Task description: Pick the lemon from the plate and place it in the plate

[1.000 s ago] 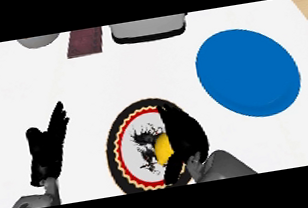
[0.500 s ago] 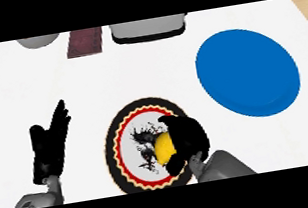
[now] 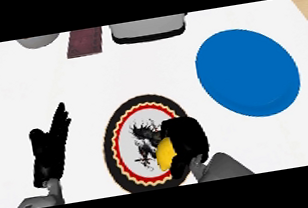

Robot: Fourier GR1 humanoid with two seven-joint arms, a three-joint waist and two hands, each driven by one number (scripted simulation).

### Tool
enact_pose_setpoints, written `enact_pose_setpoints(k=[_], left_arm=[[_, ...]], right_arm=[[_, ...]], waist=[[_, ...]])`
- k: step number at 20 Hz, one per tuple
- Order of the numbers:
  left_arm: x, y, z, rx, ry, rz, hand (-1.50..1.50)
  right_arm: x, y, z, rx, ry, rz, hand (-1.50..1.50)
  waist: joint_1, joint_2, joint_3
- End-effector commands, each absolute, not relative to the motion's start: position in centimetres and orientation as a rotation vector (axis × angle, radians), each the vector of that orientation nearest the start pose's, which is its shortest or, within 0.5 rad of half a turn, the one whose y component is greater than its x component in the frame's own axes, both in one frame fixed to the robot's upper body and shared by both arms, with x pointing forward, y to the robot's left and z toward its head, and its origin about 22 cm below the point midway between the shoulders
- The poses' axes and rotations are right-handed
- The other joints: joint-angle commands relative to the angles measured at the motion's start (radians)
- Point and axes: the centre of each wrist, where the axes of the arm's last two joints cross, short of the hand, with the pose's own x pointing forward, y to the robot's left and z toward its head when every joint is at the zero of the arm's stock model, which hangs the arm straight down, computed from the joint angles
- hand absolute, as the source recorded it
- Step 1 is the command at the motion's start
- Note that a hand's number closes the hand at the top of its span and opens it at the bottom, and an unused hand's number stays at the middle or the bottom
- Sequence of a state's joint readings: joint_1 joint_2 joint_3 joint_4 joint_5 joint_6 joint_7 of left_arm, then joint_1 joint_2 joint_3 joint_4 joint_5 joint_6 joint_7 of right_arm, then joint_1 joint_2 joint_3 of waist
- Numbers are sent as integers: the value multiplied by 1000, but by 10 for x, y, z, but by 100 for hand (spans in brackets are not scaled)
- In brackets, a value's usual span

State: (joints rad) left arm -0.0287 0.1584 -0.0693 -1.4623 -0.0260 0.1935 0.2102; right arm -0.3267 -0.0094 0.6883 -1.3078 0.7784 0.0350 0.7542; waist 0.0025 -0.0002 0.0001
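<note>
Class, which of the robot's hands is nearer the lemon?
Right. The right hand curls round the lemon on the patterned plate; the left hand rests open, left of that plate, apart from it.

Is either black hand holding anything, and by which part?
The right hand curls round the right side of the lemon, on the patterned plate. The left hand holds nothing.

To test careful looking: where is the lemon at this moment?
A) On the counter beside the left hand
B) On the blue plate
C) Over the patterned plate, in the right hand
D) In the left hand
C: the lemon shows yellow within the rim of the patterned plate, with the right hand curled round it, well apart from the blue plate.
</note>
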Motion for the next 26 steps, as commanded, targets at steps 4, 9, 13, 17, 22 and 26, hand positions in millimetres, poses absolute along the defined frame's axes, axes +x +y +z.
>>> enact_pose_setpoints(k=[4, 9, 13, 17, 22, 26], left_arm=[[256, 243, -14, 235, -1274, -33, 0], [245, 254, -10, 222, -1270, -36, 0], [234, 262, -25, 221, -1286, -31, 0], [248, 251, -15, 254, -1280, -34, 0], [243, 266, -13, 275, -1272, -21, 0], [243, 256, -6, 234, -1299, -30, 0]], right_arm=[[277, -62, 17, -810, -1147, 1083, 150], [296, -98, 36, -713, -1432, 1229, 150], [305, -116, 49, -805, -1562, 1188, 150], [303, -127, 87, -858, -1717, 970, 150], [289, -134, 111, -1016, -1743, 776, 150], [310, -167, 138, -1053, -1641, 719, 150]], waist=[[-1, 1, 0], [9, 2, 1], [3, 1, 0], [-10, -2, 0], [-7, -3, 0], [-2, -1, 0]])
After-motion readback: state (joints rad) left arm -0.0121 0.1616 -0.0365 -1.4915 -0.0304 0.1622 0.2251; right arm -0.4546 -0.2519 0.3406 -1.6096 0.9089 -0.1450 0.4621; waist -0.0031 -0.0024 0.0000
